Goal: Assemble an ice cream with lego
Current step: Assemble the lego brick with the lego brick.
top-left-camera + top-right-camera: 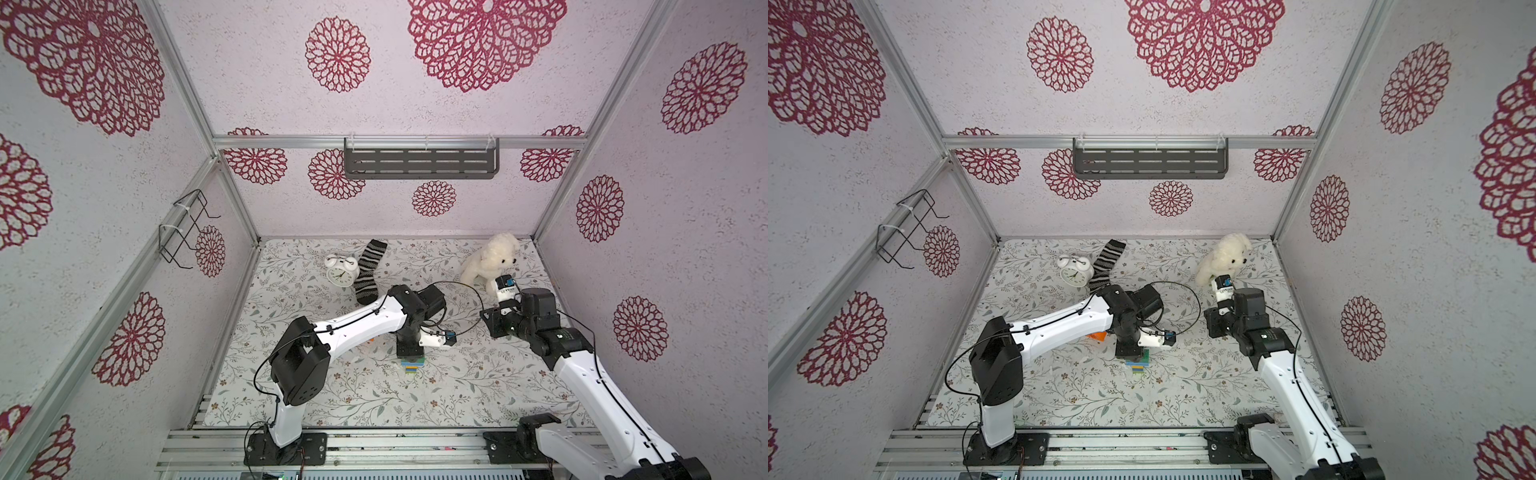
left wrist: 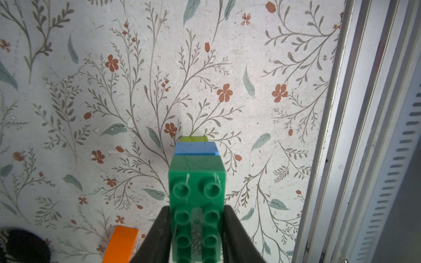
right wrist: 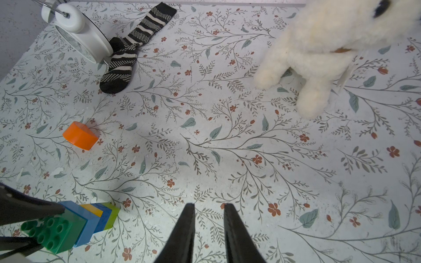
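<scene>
Nearest, the left gripper (image 2: 196, 210) pinches the green brick (image 2: 197, 180) topping the upright stack (image 3: 88, 218), with light-blue, yellow, blue and lime below, on the floral table (image 3: 227, 159). Just beyond lies the orange half-round brick (image 3: 79, 136), apart; farther, the right gripper (image 3: 209, 208) hangs empty, fingers slightly parted.

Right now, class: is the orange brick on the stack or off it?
Off. The orange brick lies on the mat, apart from the stack, whose green studs are bare.

A robot lab test cell: aluminium frame (image 1: 291, 142), wallpapered walls (image 1: 249, 62) (home-like dressing), arms (image 1: 357, 322) bolted to rails (image 1: 395, 446).
</scene>
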